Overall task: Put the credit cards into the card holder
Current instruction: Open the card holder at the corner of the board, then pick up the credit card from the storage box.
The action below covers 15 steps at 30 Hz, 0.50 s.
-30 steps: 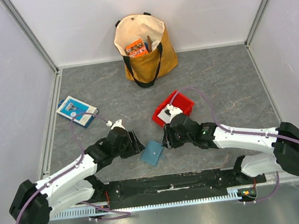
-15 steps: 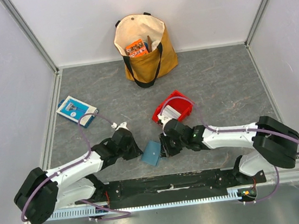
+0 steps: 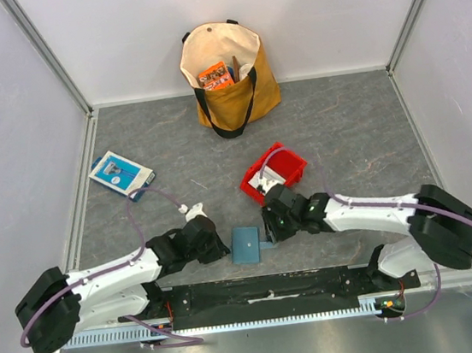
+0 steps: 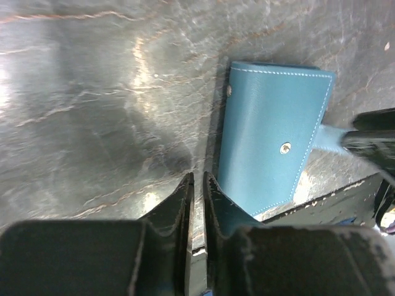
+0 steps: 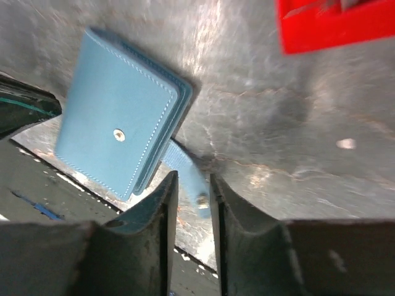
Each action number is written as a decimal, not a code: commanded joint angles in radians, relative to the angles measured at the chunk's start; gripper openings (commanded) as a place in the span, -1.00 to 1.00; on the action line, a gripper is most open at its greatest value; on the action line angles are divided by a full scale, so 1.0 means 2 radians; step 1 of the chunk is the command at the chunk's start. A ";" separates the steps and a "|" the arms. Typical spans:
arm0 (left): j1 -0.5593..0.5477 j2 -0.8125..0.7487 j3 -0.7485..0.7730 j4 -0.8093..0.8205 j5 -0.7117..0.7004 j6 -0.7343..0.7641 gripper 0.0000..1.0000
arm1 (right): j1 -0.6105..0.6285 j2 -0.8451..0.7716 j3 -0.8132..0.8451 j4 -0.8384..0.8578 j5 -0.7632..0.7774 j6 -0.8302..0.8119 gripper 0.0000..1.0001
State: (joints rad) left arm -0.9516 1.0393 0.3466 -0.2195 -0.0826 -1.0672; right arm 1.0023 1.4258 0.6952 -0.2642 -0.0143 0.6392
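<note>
The teal card holder (image 3: 246,244) lies closed and flat near the table's front edge, its snap strap (image 5: 187,171) sticking out to the right. My left gripper (image 3: 220,246) sits low just left of the holder (image 4: 271,135), its fingers almost together with nothing between them. My right gripper (image 3: 269,232) is just right of the holder (image 5: 117,135), jaws slightly apart and straddling the strap. White-grey cards (image 3: 262,177) lie in the red bin (image 3: 284,164) behind the right gripper.
A tan tote bag (image 3: 228,78) with items inside stands at the back centre. A blue-and-white flat box (image 3: 120,174) lies at the left. The red bin's edge shows at the top of the right wrist view (image 5: 333,28). The black base rail (image 3: 259,292) runs just below the holder.
Both grippers have moved nearer the front edge. The holder has turned from a tilted diamond to nearly square with the table edge.
</note>
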 commanded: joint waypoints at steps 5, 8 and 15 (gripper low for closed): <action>-0.003 -0.058 0.081 -0.071 -0.115 0.031 0.03 | -0.101 -0.098 0.124 -0.047 0.034 -0.125 -0.05; 0.011 -0.024 0.120 -0.041 -0.107 0.075 0.39 | -0.145 -0.061 0.171 -0.057 0.023 -0.159 0.15; 0.100 0.092 0.187 0.028 0.030 0.123 0.96 | -0.226 0.037 0.248 -0.063 -0.064 -0.198 0.65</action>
State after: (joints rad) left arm -0.8345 1.1450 0.6762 -0.2657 -0.1669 -0.9161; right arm 0.6086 1.4181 1.1374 -0.3389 -0.0338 0.3279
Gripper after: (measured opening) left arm 0.945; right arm 0.789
